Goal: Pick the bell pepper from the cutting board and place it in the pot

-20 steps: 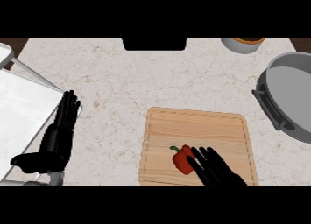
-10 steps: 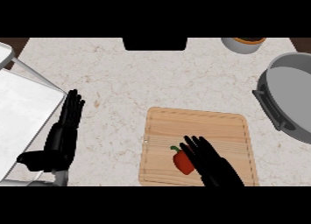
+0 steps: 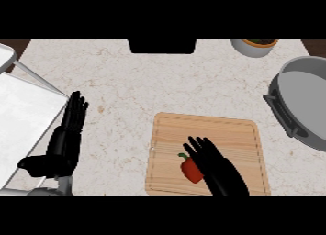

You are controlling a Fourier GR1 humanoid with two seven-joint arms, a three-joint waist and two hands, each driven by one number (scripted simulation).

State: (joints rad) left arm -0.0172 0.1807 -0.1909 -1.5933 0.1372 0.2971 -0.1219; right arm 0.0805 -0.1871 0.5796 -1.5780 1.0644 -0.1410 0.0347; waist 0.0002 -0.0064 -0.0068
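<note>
— What's the surface like from where you stand?

— A pale, speckled stone counter [image 3: 158, 82], seen steeply from above. Nearest to us, at the lower edge, the right hand [image 3: 216, 167] lies over a wooden cutting board [image 3: 219, 133], its fingers [image 3: 199, 149] straight and slightly spread, pointing away up the board.

— Is it clamped on anything?

— No — the fingers are stretched out, not curled. The red bell pepper [image 3: 190, 169] sits on the board just to the left of that hand, touching its edge or partly tucked beneath it; I cannot tell which. Its small green stem points toward the upper left.

— And the other hand?

— The left hand [image 3: 64, 142] rests well off to the left of the board, on the bare counter, fingers straight and together, pointing away from us. Just left of it lies a large white tray [image 3: 16, 124] with a grey rim.

— Where is the pot?

— Far to the right of the right hand and beyond it — a big grey pot [image 3: 311, 105], cut off by the right edge, with a dark handle [image 3: 282, 112] facing the board. It is well apart from the pepper.

— Anything farther still?

— Past the pot, at the counter's far edge, a small bowl [image 3: 253, 46] holding something orange and dark. To its left, a black block [image 3: 162, 46] against the back edge.
</note>
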